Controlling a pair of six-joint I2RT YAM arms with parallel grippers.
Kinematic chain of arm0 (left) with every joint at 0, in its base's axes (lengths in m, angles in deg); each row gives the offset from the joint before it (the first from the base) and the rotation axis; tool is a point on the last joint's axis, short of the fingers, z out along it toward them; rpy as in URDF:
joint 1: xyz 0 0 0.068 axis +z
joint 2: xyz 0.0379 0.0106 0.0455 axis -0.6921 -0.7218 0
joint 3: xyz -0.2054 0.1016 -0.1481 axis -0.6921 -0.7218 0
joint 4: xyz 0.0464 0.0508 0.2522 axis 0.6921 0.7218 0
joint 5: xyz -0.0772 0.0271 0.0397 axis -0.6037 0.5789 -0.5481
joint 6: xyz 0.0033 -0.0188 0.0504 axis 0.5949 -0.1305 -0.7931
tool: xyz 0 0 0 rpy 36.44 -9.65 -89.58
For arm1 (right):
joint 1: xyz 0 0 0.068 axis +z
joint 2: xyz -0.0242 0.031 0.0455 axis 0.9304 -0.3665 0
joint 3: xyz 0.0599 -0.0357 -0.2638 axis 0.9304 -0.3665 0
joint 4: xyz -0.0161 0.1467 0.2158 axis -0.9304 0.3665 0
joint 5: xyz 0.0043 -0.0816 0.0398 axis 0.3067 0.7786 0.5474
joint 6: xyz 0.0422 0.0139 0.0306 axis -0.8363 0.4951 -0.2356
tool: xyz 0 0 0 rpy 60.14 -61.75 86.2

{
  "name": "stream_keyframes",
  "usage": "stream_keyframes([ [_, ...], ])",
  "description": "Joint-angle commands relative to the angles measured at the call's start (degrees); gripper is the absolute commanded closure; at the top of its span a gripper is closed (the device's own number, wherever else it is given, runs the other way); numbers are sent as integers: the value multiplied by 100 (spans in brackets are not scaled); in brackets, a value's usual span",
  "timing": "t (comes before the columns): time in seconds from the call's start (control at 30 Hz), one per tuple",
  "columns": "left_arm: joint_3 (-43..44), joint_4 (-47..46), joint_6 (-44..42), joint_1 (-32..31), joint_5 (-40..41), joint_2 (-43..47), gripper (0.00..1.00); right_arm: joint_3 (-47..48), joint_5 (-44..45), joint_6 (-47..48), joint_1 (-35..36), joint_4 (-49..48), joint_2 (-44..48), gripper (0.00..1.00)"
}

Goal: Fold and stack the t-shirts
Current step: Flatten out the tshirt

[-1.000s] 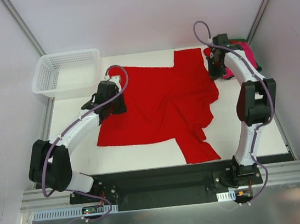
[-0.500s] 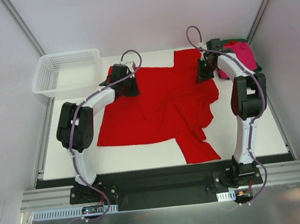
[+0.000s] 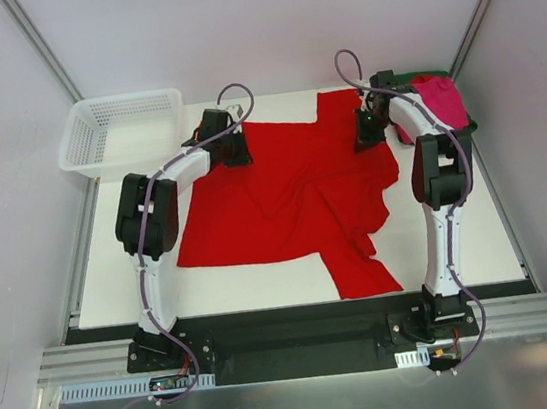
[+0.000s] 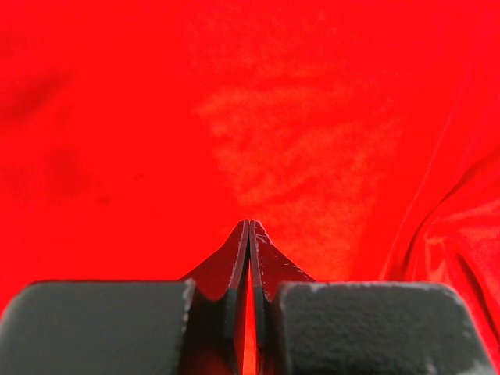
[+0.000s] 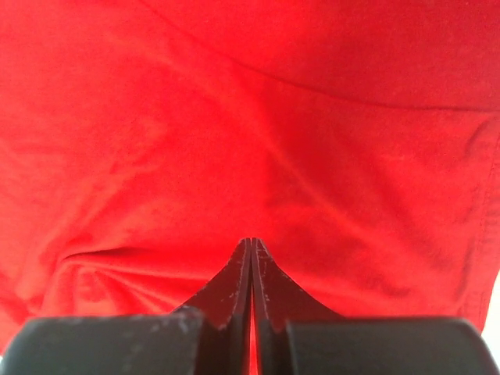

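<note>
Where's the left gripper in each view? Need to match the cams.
Top external: left gripper, shut, at the far-left corner of the red t-shirt.
Left wrist: bottom centre, fingers together, the shirt behind them.
Right wrist: not in it; the fingers there belong to the right gripper.
Shared landmark: the red t-shirt, in all three views.

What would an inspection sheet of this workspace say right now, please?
Surface: white table, its middle covered by cloth.
Job's things: bright red t-shirt spread out and wrinkled; pile of pink and dark green shirts at the far right corner.
Clutter: white mesh basket at the far left corner, nothing seen inside.
Grippers: left gripper and right gripper both shut, tips down on the red shirt's far part; whether cloth is pinched cannot be told.
Cables: purple cables loop above each wrist.
Surroundings: pale enclosure walls; nothing else seen.
</note>
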Motion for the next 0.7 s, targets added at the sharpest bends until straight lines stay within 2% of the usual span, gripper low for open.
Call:
stream_keyframes([
  [0.0, 331, 12, -85, 201, -213, -230, 100, 472, 225, 247, 34, 535, -206, 99],
  [0.37, 867, 214, 239, 535, -617, -687, 100, 1219, 270, 441, 17, 921, -838, 99],
  [0.67, 1500, 478, 459, 834, -846, -1065, 100, 1642, 85, 406, -97, 1036, -1103, 94],
])
